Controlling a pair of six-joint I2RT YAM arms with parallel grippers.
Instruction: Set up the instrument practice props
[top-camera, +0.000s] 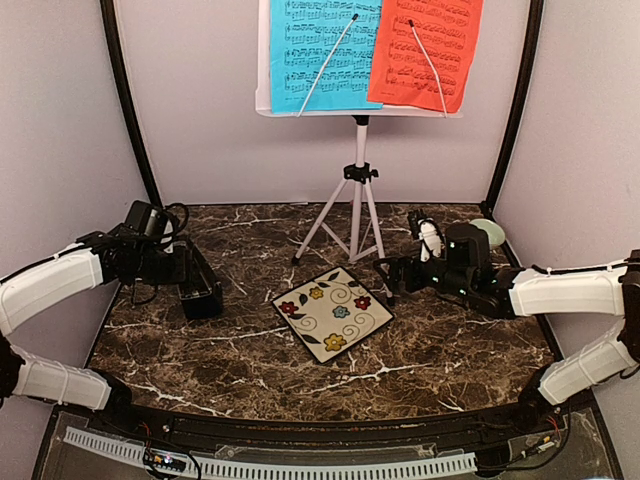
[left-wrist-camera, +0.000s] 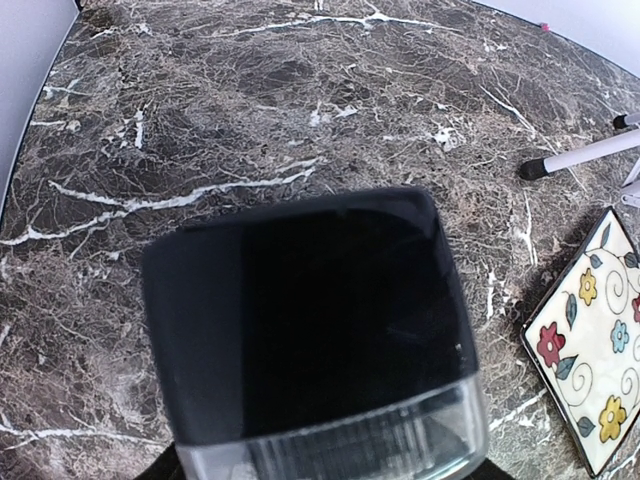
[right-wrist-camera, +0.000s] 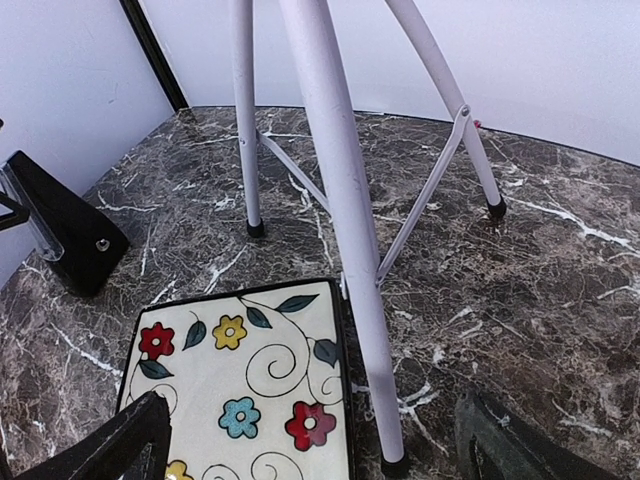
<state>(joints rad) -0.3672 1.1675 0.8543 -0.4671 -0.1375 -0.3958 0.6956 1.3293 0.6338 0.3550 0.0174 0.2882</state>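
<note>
The white music stand (top-camera: 358, 190) stands on its tripod at the back, with the blue music sheet (top-camera: 320, 50) and the red music sheet (top-camera: 425, 50) side by side on its desk. The black pyramid-shaped metronome (top-camera: 203, 293) rests on the marble at the left, and my left gripper (top-camera: 190, 275) is shut on it. In the left wrist view the metronome (left-wrist-camera: 300, 320) fills the lower middle of the frame and hides the fingers. My right gripper (right-wrist-camera: 315, 445) hangs open low over the table, nothing held, with a tripod leg (right-wrist-camera: 345, 230) just ahead of it. The metronome (right-wrist-camera: 65, 235) also shows in the right wrist view.
A square floral tile (top-camera: 334, 311) lies flat mid-table, its corner close to the near tripod foot (right-wrist-camera: 392, 465). A pale green object (top-camera: 488, 232) sits behind the right arm near the wall. Black frame posts and walls close both sides.
</note>
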